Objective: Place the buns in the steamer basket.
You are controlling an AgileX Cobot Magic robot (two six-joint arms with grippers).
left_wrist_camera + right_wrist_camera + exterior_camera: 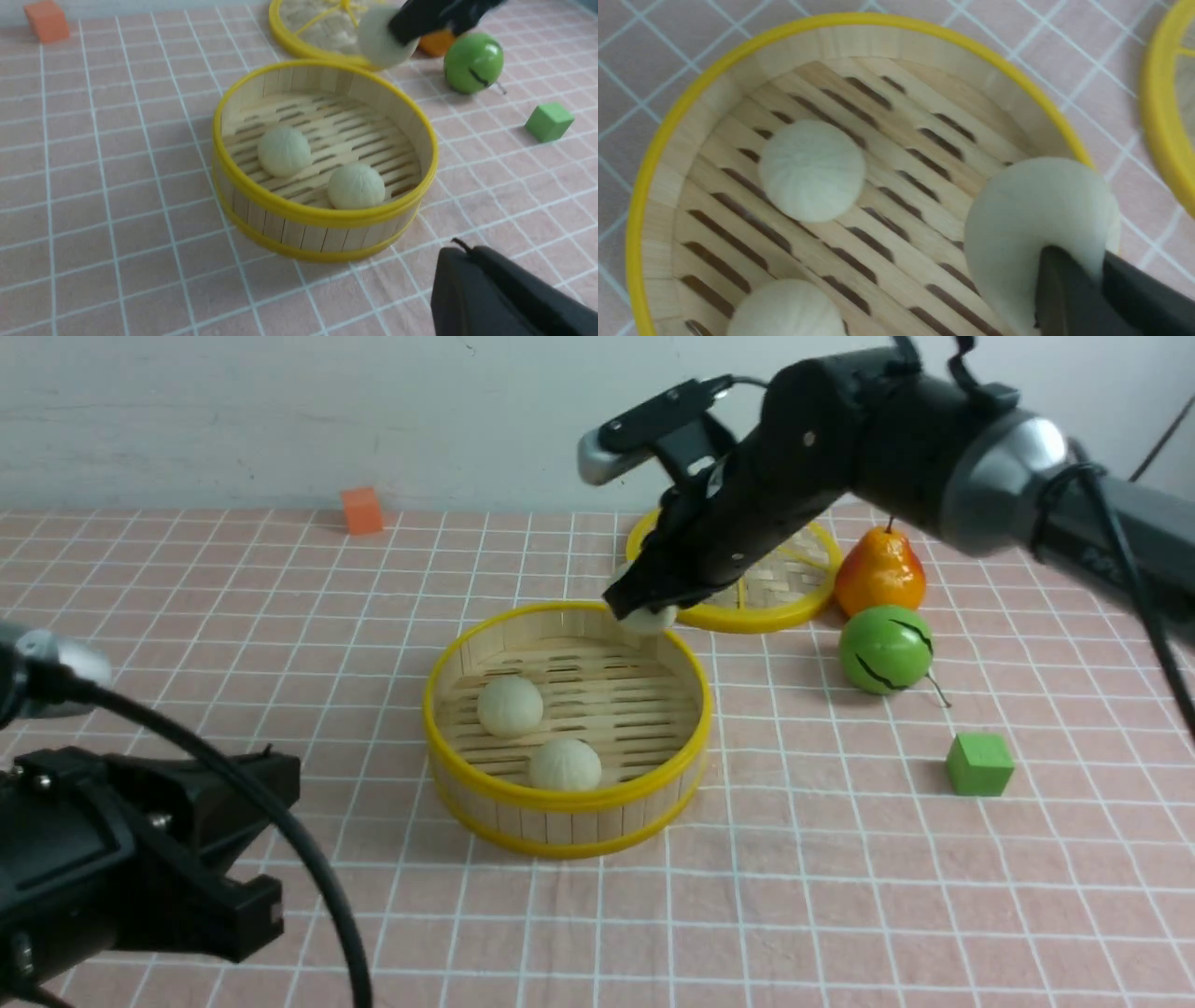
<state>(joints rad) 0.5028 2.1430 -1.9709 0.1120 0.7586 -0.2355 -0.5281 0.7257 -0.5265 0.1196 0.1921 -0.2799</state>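
Note:
The steamer basket (569, 795) stands mid-table with two cream-white buns (510, 706) (565, 764) on its slatted floor. My right gripper (639, 602) is shut on a third bun (649, 617), held just above the basket's far rim. In the right wrist view the held bun (1031, 219) is pinched between the black fingers of the right gripper (1087, 263), over the basket's wall (668, 126). My left gripper (280, 779) is shut and empty at the near left, apart from the basket. In the left wrist view its tips (460, 252) show at the lower right, clear of the basket.
The flat woven lid (775, 607) lies behind the basket on the right. An orange pear (879, 574), a green fruit (885, 649) and a green cube (978, 763) stand to the right. An orange cube (361, 510) sits at the far back left.

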